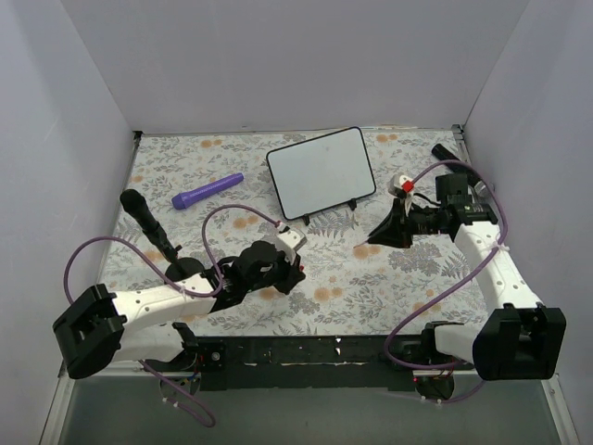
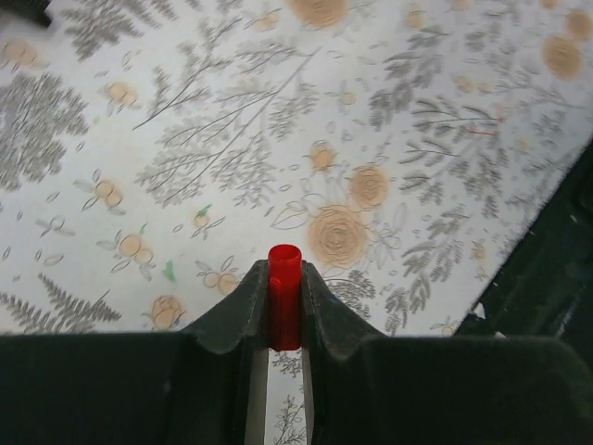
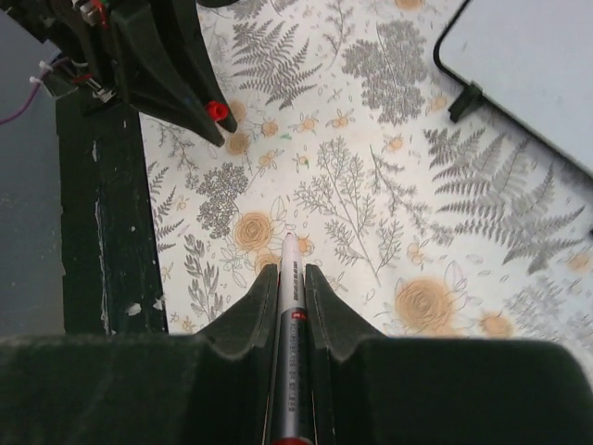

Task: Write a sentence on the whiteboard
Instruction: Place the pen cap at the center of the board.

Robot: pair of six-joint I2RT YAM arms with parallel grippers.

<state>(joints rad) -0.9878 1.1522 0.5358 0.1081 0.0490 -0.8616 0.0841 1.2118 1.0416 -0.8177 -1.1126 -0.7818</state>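
The whiteboard (image 1: 320, 171) leans on its thin stand at the back middle, and its corner shows in the right wrist view (image 3: 533, 65). Its face is blank; no sentence shows on it. My right gripper (image 1: 371, 239) is shut on an uncapped marker (image 3: 289, 278), whose tip points left over the floral cloth, to the right of and nearer than the board. My left gripper (image 1: 296, 271) is shut on the red marker cap (image 2: 284, 295) well above the cloth, in front of the board. The cap also shows in the right wrist view (image 3: 216, 111).
A purple cylinder (image 1: 207, 191) lies at the back left. A black handle on a round base (image 1: 150, 224) stands at the left. A black object (image 1: 445, 151) lies at the back right. White walls enclose the table, and a black front rail (image 3: 97, 213) runs along its near edge.
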